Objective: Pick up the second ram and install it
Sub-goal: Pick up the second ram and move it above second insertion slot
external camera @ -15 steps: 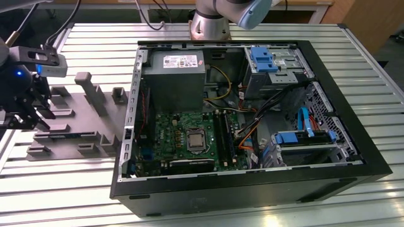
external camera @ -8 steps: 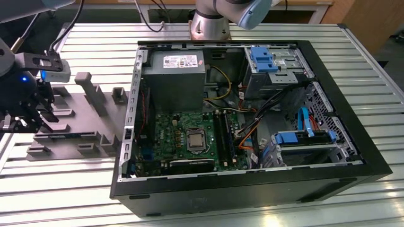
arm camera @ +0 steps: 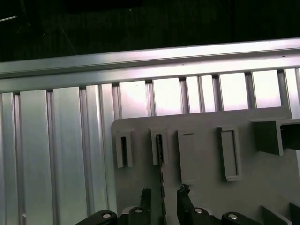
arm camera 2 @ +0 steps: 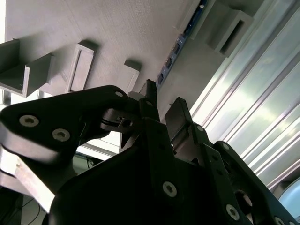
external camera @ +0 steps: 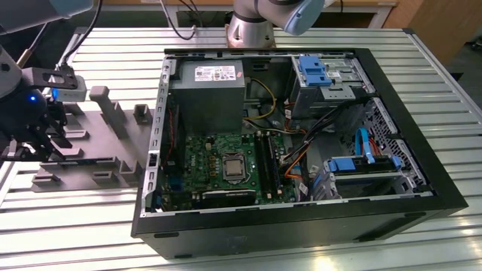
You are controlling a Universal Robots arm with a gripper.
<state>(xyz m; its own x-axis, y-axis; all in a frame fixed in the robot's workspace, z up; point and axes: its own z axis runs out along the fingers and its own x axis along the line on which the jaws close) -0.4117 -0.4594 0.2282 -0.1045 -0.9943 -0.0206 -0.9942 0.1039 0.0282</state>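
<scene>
Two fingers (arm camera: 183, 202): spread apart, the gripper (arm camera: 162, 205) unclenched, one finger on each side of the second ram (arm camera 2: 169, 58), neither seen pressing it
Ram's place: on edge in the grey holder tray (arm camera: 262, 183), among low slotted blocks (arm camera: 228, 152), near the tray's edge
Room: ribbed metal table (arm camera: 56, 154) runs beyond the tray's rounded corner; open computer case (external camera: 301, 228) lies right beside the tray, at the exterior view's centre and right

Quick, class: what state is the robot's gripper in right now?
Gripper: open, straddling the thin dark green-black memory stick standing in the grey plastic holder tray, not clamped on it.
</scene>
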